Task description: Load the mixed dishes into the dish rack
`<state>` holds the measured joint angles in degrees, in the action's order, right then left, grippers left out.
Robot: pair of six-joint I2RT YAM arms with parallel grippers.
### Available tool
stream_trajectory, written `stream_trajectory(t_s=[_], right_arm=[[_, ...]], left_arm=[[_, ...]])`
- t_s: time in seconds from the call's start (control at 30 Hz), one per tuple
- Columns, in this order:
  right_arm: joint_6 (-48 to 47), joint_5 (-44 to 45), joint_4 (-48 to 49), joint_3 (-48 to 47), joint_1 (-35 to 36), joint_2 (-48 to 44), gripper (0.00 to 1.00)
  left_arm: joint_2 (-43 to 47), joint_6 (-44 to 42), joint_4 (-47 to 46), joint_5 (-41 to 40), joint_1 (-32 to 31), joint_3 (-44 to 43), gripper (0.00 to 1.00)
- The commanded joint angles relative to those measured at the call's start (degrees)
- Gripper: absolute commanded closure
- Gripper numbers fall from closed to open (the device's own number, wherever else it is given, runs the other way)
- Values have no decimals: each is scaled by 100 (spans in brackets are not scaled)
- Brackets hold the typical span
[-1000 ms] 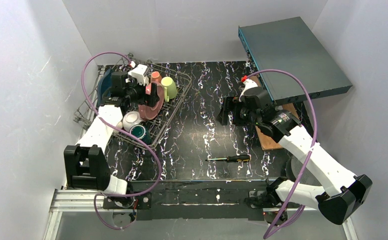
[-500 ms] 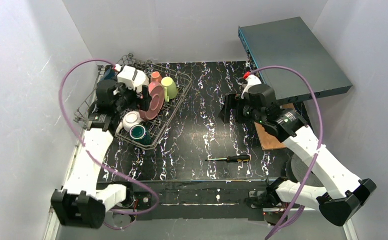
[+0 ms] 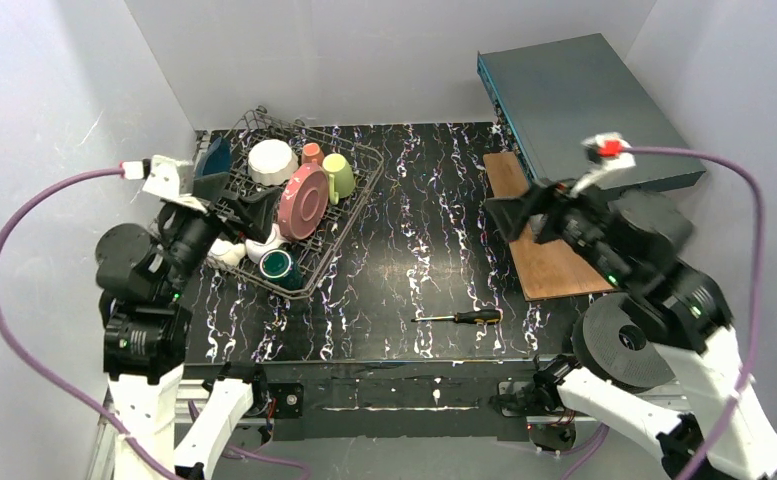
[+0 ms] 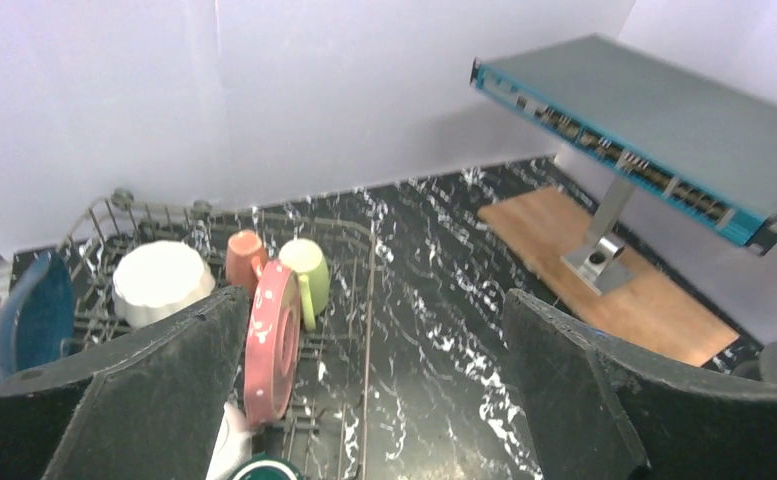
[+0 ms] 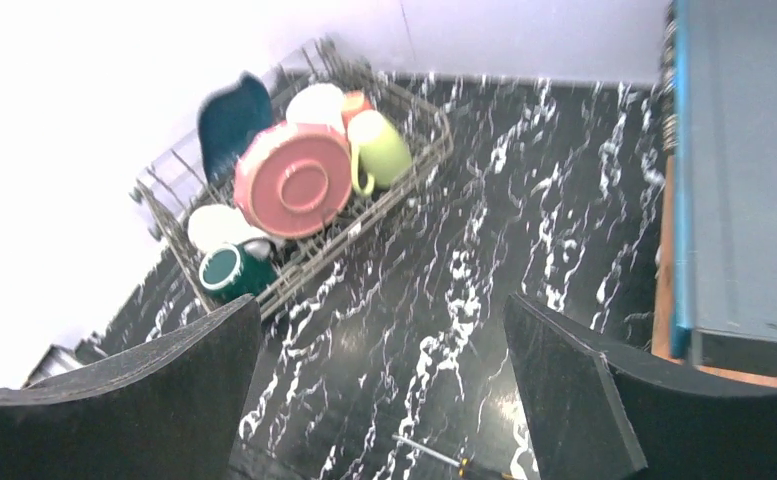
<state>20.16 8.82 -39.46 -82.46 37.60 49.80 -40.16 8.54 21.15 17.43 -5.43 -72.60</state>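
Two sets of jaws: both spread wide, nothing between them.
Left jaws: hang above the near-left side of the dish rack (image 3: 336, 225), clear of the dishes.
Right jaws: in the air over the table (image 3: 414, 200), beside the wooden board (image 3: 544, 255), facing towards the rack.
Dish rack: far-left part of the table, set askew, with eight dishes inside it.
Far row: blue leaf-shaped plate (image 3: 214, 158) on edge at the left end, then white bowl (image 3: 271, 160), small salmon cup (image 3: 312, 153), yellow-green mug (image 3: 339, 175).
Middle: pink plate (image 3: 302, 201) on edge, just beside the mug.
Near end: cream bowl (image 3: 262, 245), another white dish and green-inside cup (image 3: 278, 264) side by side, the cup's green inside showing.
Outside the rack: screwdriver (image 3: 459, 317) flat on the table near the front edge, well apart from the rack; teal-grey box (image 3: 589, 100) above the board, far right.
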Motion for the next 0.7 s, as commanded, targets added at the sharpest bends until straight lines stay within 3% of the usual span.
stream_trajectory(t_s=[0.0, 0.23, 0.5, 0.67], right_arm=[[-428, 300, 737, 171, -4, -997, 2], [-489, 961, 1029, -79, -7, -1827, 0], [-496, 1536, 880, -381, -10, -1868, 0], [-581, 1572, 1103, 27, -2, -1920, 0]], left_arm=[[352, 242, -20, 39, -16, -431, 2], [729, 172, 94, -91, -19, -861, 2], [854, 93, 157, -261, -19, -1021, 2], [861, 123, 194, -177, -19, -949, 2]])
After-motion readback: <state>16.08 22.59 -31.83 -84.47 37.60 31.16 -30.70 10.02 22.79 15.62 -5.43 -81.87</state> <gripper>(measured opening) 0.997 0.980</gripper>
